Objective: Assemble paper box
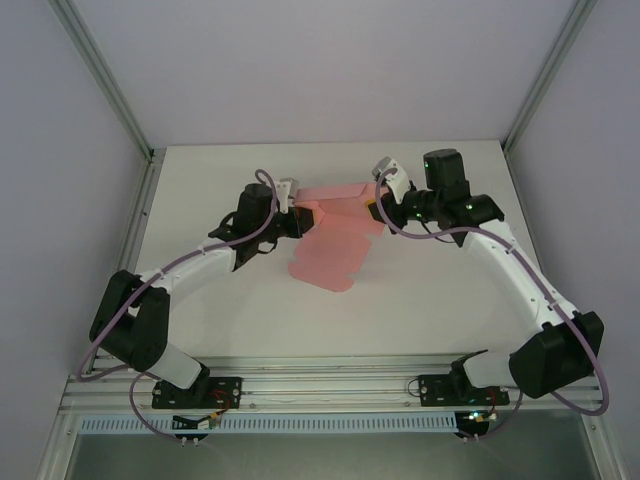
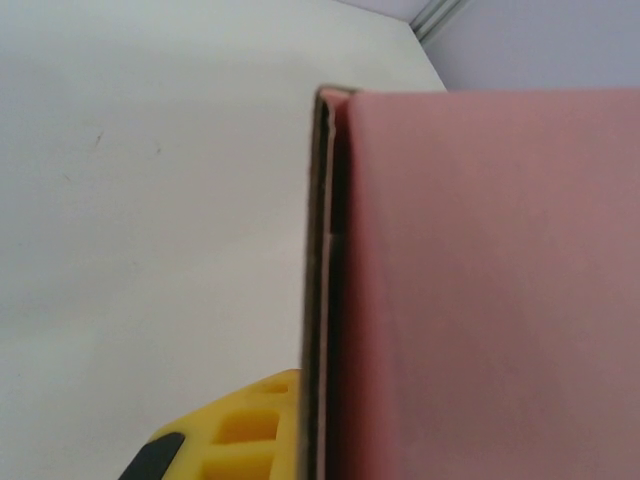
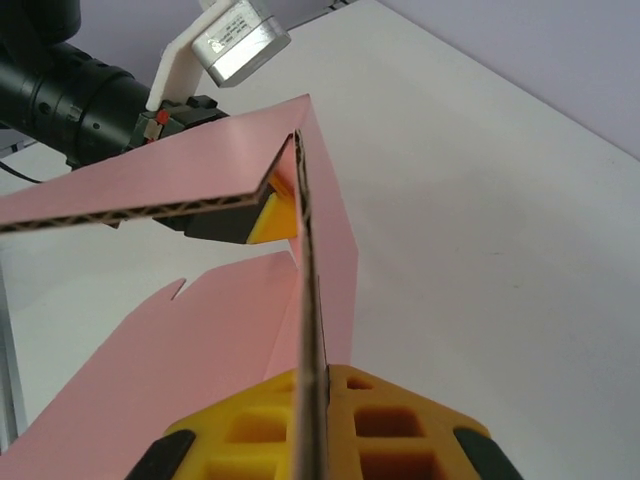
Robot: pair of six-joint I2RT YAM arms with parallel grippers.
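Left gripper (image 1: 292,213): you find it left of centre in the top view, jaws pressed together on the left end of the paper box's raised strip. In the left wrist view, one yellow finger (image 2: 235,440) sits against the card's edge at the bottom.
Paper box (image 1: 328,258): pink corrugated card, mid-frame, held above the white table (image 1: 450,290). Its lower flap hangs down and its upper strip stands up between your two grippers.
Right gripper (image 1: 377,208): right of centre, clamped on the strip's right end. In your right wrist view the card edge rises from between its yellow fingers (image 3: 395,425) to a folded corner.
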